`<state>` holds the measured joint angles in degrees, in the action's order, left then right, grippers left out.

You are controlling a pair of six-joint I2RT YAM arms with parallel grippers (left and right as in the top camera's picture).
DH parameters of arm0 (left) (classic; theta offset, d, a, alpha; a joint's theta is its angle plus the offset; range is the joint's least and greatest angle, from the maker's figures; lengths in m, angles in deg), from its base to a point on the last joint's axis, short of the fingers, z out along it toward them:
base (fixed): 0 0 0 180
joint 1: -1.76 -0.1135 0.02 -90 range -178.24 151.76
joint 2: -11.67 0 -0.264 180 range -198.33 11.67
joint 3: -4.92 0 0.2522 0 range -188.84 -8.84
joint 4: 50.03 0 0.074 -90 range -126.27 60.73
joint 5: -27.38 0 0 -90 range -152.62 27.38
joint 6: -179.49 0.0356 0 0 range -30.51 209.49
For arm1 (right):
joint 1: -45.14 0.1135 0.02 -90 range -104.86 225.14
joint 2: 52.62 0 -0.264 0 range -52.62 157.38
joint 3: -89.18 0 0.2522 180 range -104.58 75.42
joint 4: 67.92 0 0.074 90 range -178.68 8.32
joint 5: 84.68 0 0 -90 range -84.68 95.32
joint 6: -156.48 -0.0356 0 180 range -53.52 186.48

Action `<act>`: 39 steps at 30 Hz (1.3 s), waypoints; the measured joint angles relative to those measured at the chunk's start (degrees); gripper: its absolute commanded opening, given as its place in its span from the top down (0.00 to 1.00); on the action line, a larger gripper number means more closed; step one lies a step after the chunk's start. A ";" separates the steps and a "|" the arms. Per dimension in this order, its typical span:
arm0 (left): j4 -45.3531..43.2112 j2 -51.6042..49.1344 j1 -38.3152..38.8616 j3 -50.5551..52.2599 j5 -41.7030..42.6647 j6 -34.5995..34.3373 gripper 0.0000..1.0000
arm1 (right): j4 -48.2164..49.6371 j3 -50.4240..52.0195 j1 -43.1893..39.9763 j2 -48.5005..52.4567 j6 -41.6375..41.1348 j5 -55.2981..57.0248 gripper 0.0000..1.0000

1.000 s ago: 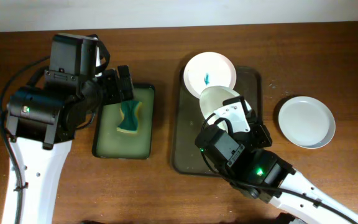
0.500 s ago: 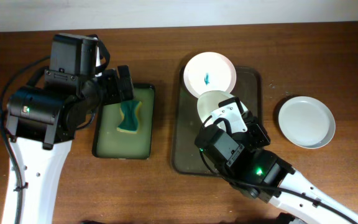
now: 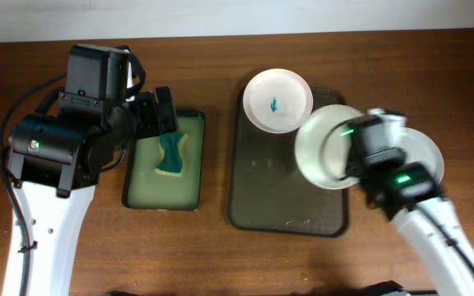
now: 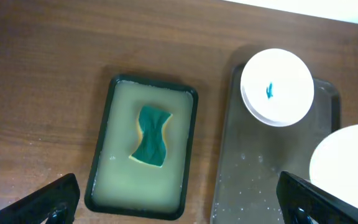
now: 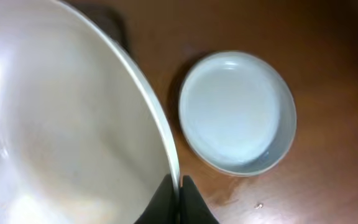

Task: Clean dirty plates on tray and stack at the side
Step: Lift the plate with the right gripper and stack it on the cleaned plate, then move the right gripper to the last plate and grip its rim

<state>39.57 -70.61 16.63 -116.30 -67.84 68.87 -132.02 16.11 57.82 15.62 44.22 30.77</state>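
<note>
Pinching held plate [image 5: 67, 124] by rim in right claw [image 5: 179, 186], over tray's [image 3: 262, 189] right edge; with bare plate [image 5: 238, 112] just right on table [image 3: 220, 263]. Holding left claw [image 4: 179, 183] wide above sponge [image 4: 151, 137].

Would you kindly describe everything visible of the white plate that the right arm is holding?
The round white plate, glossy like ceramic, has a shallow well and raised rim and looks clean. The right tool pinches its rim, holding it face up over the right edge of the dark tray, overlapping the other white plate from above. Only the tool seems to touch it.
</note>
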 measured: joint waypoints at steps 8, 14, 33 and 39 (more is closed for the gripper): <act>0.15 0.00 0.00 0.00 0.31 -0.02 0.01 | 5.57 -0.44 -53.66 16.35 4.20 -33.07 0.85; 0.15 0.00 0.00 0.00 0.31 -0.02 0.00 | 4.46 -1.92 -57.37 26.84 3.04 -41.92 0.44; 0.17 -0.13 0.04 0.00 0.33 -0.15 0.00 | 28.94 -29.68 -9.27 57.29 17.31 -38.75 0.96; 0.13 -0.13 0.04 0.00 0.33 -0.15 0.01 | 13.60 -31.54 -9.90 54.05 14.71 -38.40 0.96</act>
<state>39.70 -70.74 16.67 -116.30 -67.51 68.72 -118.43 -15.43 47.92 69.68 58.93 -7.63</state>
